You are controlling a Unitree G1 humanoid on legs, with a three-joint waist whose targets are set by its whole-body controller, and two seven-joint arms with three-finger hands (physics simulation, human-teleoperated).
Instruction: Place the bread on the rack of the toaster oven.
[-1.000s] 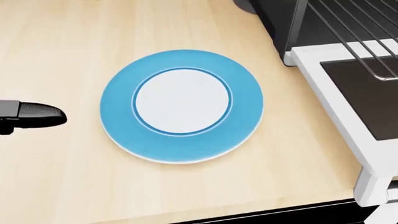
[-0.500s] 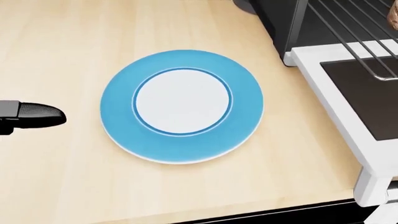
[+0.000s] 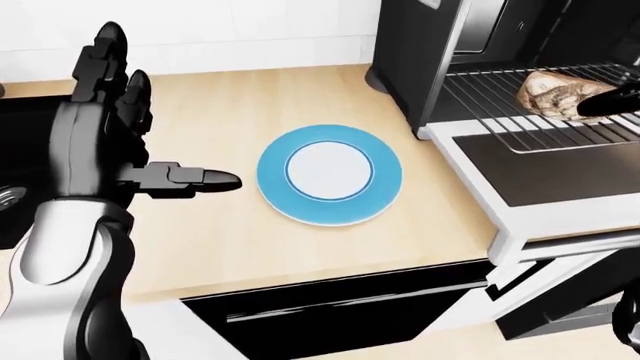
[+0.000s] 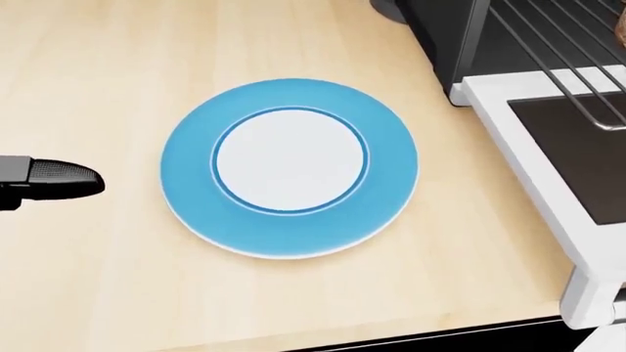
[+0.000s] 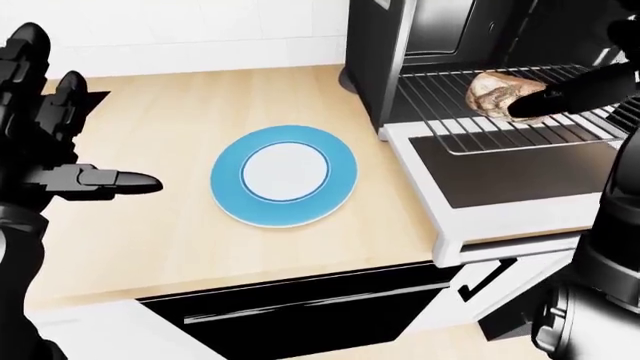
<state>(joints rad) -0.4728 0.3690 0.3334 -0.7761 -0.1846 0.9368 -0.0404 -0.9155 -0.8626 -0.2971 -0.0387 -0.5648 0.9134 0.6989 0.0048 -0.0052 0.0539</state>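
— Anything moved since a moment ago?

— Hardly: the head view has slid slightly, so the plate [image 4: 290, 168] sits a touch lower and further right. That's the camera shifting, not the plate.

— Where's the bread [image 5: 495, 92]?

— On the rack [image 3: 520, 112] inside the toaster oven [image 3: 420, 52], whose door [image 5: 500, 176] lies folded down flat. The plate is bare.

— And the right hand [image 5: 560, 94]?

— Its dark fingers reach in over the rack and touch the bread. Whether they pinch it or have let go, I cannot tell.

— Why is the left hand [image 3: 105, 127] up there?

— Fingers spread, holding nothing, raised over the counter [image 3: 230, 232] to the plate's left. I'd guess it's parked clear of the work.

— So, nearly done?

— Likely; only a clean withdrawal seems left.
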